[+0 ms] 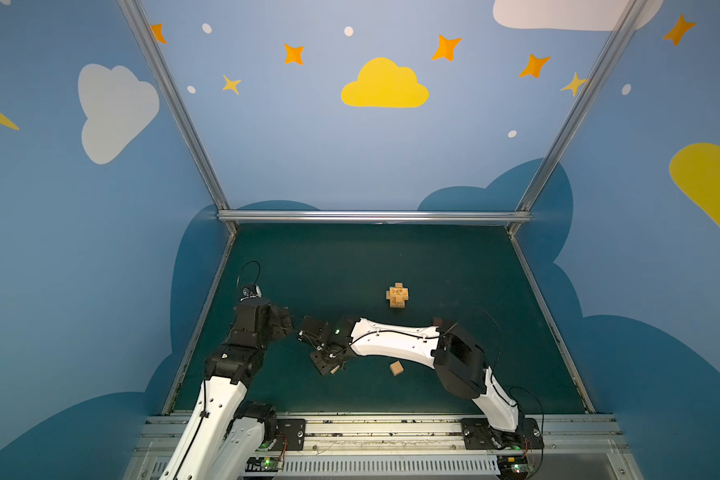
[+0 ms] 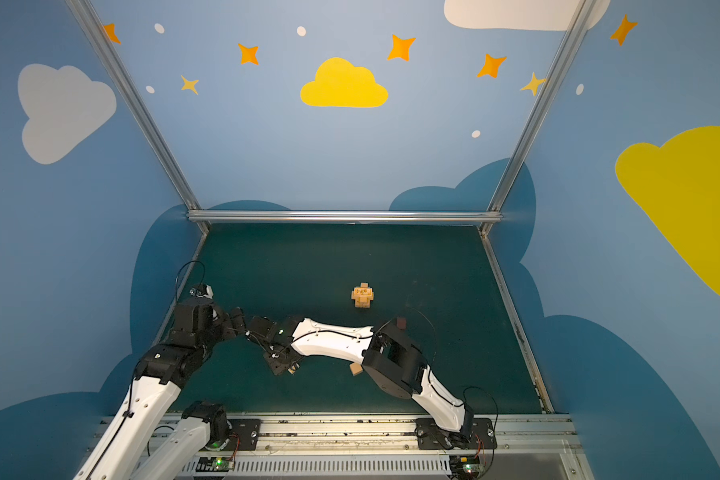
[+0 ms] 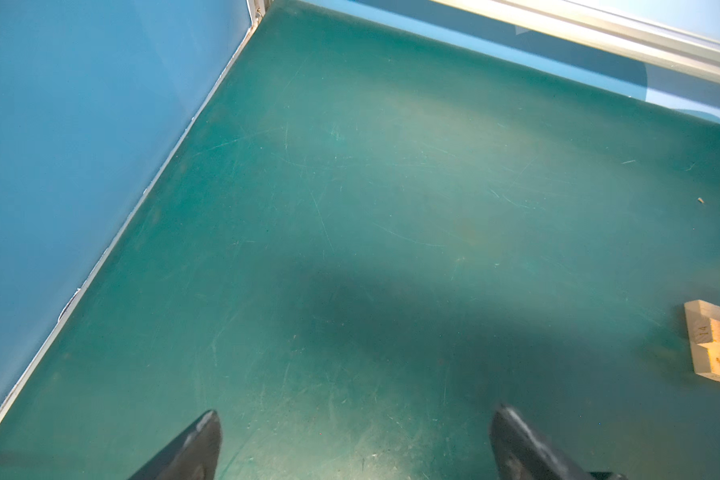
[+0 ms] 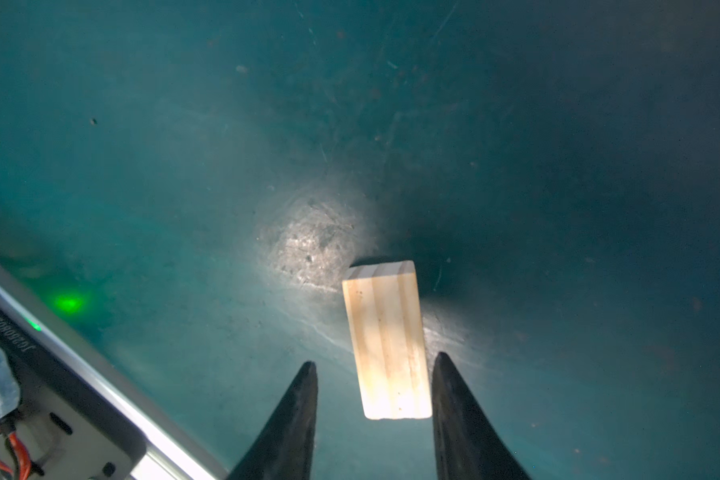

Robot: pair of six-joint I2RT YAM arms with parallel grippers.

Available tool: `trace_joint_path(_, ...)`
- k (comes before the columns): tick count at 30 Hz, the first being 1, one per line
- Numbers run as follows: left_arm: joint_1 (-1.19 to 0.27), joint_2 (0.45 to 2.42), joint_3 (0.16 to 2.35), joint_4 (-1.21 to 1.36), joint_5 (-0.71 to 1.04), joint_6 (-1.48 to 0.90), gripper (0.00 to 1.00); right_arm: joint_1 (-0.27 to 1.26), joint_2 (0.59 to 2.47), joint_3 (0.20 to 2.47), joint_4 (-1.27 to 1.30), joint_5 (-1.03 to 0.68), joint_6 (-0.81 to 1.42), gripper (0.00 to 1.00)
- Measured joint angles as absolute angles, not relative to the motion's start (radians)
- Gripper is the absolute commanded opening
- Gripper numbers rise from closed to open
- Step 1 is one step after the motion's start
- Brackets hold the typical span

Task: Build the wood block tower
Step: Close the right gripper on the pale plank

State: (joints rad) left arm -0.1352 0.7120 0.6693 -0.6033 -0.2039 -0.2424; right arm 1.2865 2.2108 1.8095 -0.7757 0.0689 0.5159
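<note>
The wood block tower (image 1: 397,296) (image 2: 362,295), a small pile of tan bars laid crosswise, stands mid-table; its edge shows in the left wrist view (image 3: 715,345). In the right wrist view a loose tan bar (image 4: 385,336) lies flat on the green mat. My right gripper (image 4: 375,359) (image 1: 329,368) is open, its jaws astride the bar's near end. One finger is close against the bar and the other stands off with a gap. My left gripper (image 3: 358,411) (image 1: 287,324) hangs wide open over bare mat, left of the tower, holding nothing.
A tan cube (image 1: 396,368) lies by the right forearm, and a dark reddish-brown cube (image 1: 436,321) peeks from behind the right elbow. The right arm reaches across the middle, close to the left wrist. Blue walls and aluminium rails (image 1: 375,216) bound the mat.
</note>
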Motion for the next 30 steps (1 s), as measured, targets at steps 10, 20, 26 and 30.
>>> trace_joint_path(10, -0.135, 0.706, 0.669, -0.603, -0.196, -0.240, 1.00, 1.287, 2.255, 1.863, -0.813, 0.069, 0.516, 0.34)
trace_joint_path(20, -0.136, 0.701, 0.669, -0.603, -0.185, -0.231, 1.00, 1.287, 2.278, 1.894, -0.844, 0.072, 0.514, 0.33)
trace_joint_path(26, -0.138, 0.694, 0.669, -0.603, -0.181, -0.221, 1.00, 1.287, 2.286, 1.900, -0.854, 0.084, 0.514, 0.33)
trace_joint_path(30, -0.138, 0.690, 0.669, -0.603, -0.181, -0.218, 1.00, 1.287, 2.302, 1.911, -0.865, 0.091, 0.513, 0.33)
